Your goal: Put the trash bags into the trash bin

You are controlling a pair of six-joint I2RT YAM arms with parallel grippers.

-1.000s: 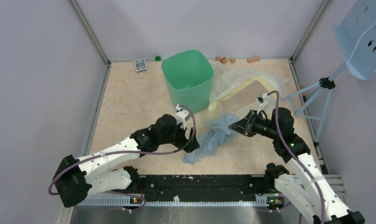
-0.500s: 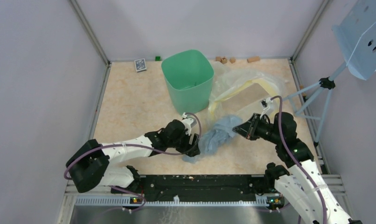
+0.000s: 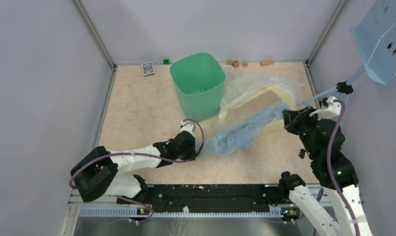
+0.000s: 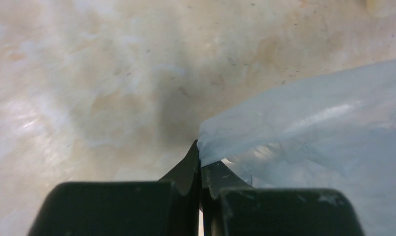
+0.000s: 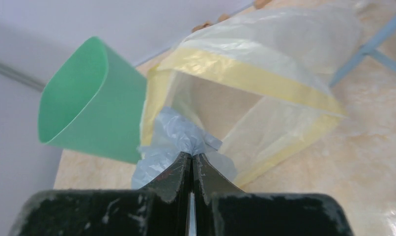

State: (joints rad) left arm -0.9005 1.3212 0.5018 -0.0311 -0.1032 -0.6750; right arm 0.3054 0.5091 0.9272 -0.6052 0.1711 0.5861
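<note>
Here, the pale blue trash bag [image 3: 245,130] lies stretched in a long, crinkled band across the centre-right of the overhead frame. It slants up from the marbled beige table [image 3: 137,113] to its raised right end, outside the bin.

Its lower-left end is pinched in the left gripper [image 3: 200,148], whose black fingers are pressed together on a fold of the plastic. The left wrist view shows the film caught right at the fingertips. Its upper-right end is clamped the same way in the right gripper [image 3: 288,117], fingers together on a bunched twist of blue.

The mint-green trash bin [image 3: 198,101] stands upright near the top centre of the frame, just above and left of the bag. A larger cream-yellow translucent bag [image 3: 255,88] lies just right of the bin, and the blue band crosses its lower edge.

Along the far edge sit a card deck [image 3: 147,68], a small green block [image 3: 166,61] and a few brown blocks [image 3: 238,63]. A pale blue stand [image 3: 333,101] rises at the right edge.
</note>
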